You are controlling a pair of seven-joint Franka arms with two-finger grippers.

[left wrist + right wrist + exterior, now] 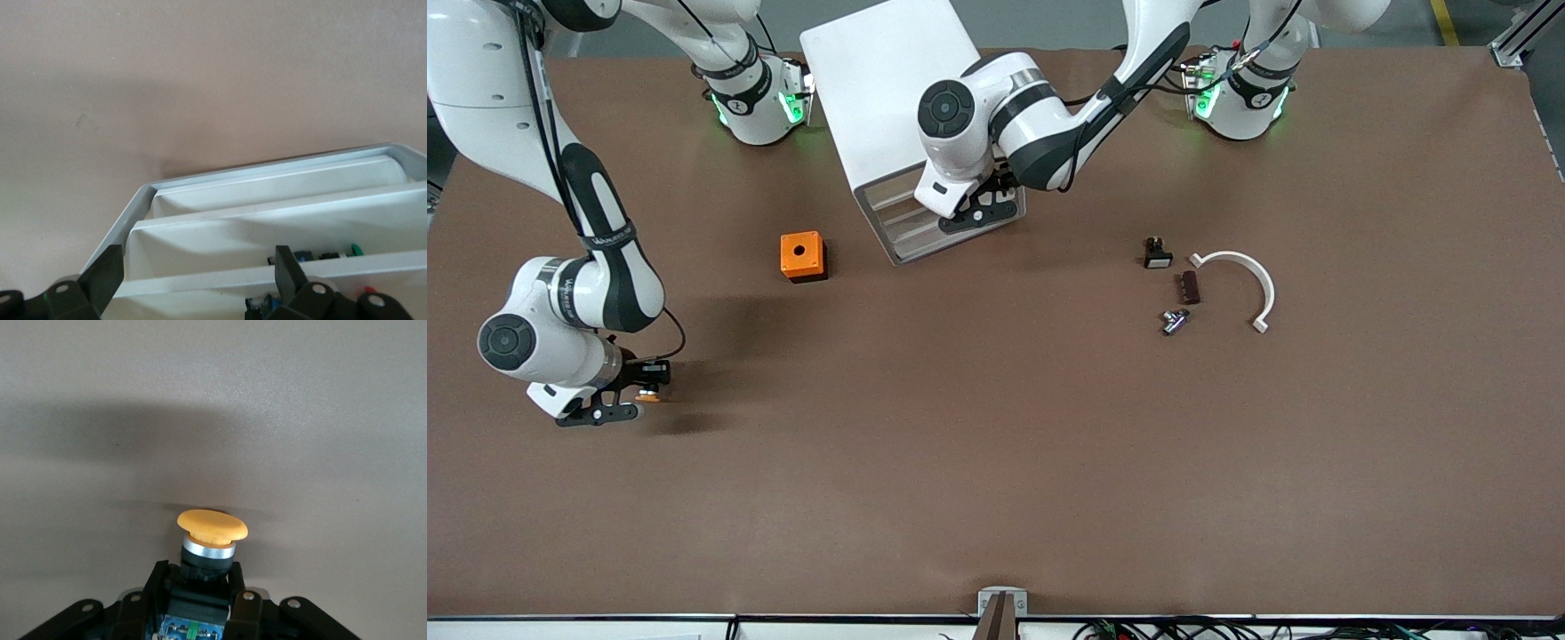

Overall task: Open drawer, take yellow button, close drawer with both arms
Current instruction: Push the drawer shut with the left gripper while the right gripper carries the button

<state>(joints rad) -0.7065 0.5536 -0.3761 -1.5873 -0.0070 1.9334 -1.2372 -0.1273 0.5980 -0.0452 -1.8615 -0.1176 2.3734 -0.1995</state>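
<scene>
The button (212,527), with an orange mushroom cap, black body and bluish rear, sits between the fingers of my right gripper (197,572). In the front view this gripper (639,389) holds the button (650,396) low over the table at the right arm's end. The white drawer cabinet (889,89) stands at the middle of the robots' side. My left gripper (983,212) is at its front. In the left wrist view that gripper (197,270) is open, with its fingers on either side of a white drawer front (220,233). Small parts (320,254) show in a gap between drawer fronts.
An orange cube with a round hole (803,256) lies beside the cabinet toward the right arm's end. Toward the left arm's end lie a small black part with a white face (1157,254), a dark brown block (1189,287), a metal fitting (1174,321) and a white curved piece (1253,265).
</scene>
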